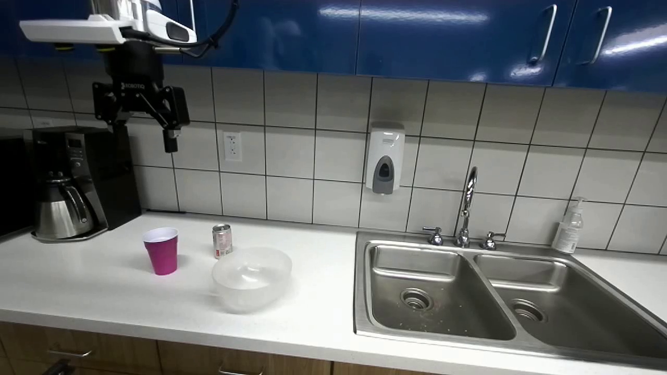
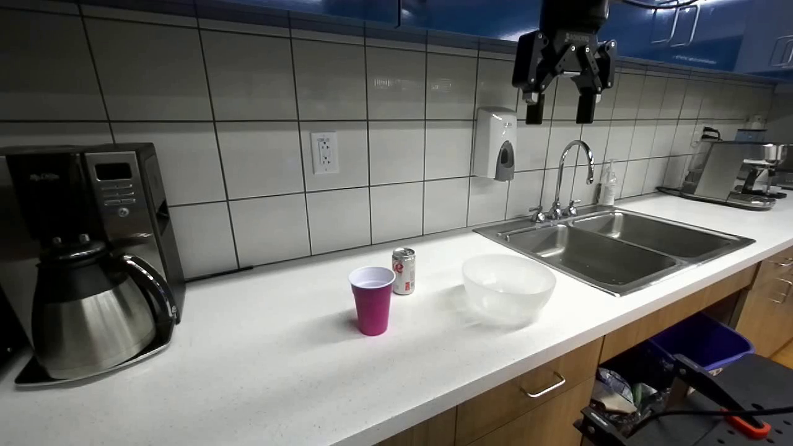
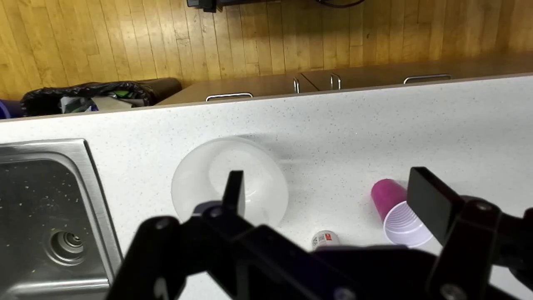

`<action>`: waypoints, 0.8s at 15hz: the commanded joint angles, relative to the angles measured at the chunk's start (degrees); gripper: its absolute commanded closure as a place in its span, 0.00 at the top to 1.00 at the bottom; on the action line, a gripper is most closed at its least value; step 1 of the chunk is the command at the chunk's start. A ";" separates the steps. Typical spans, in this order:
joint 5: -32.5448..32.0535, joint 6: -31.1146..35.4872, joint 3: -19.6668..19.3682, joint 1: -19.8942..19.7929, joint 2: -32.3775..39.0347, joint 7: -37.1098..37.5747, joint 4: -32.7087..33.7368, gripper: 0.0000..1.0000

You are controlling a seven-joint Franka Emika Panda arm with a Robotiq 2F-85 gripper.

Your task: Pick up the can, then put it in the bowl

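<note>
Pale tiled wall (image 1: 289, 151); glossy blue cupboards (image 1: 443, 47) above, light streaks (image 1: 401, 14) reflected in them. White speckled table (image 3: 354, 125) along wall, brown wood drawers (image 2: 508, 404) underneath. Yellowish plank floor (image 3: 125, 41).

A smooth white wrist shell (image 1: 73, 31) bears a dark oval patch (image 1: 177, 32), with a thick black cable (image 1: 213, 39) running along it. The black, many-linked pincer (image 2: 560, 113) carries ROBOTIQ in pale letters, round screw heads (image 3: 453, 291) and blocky, straight-sided fingers (image 3: 431, 200).

I see open air above the can (image 1: 222, 241) and a bare lane of counter (image 3: 329, 183) to it, hemmed by the pink cup (image 1: 162, 256) and bowl (image 1: 246, 298).
</note>
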 commanded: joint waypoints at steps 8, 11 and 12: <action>-1.11 3.14 1.16 -1.37 1.95 1.86 -1.19 1.00; -1.38 5.98 0.70 -1.76 5.21 2.09 -1.36 1.00; -1.52 7.29 0.53 -2.00 6.75 2.04 -1.17 1.00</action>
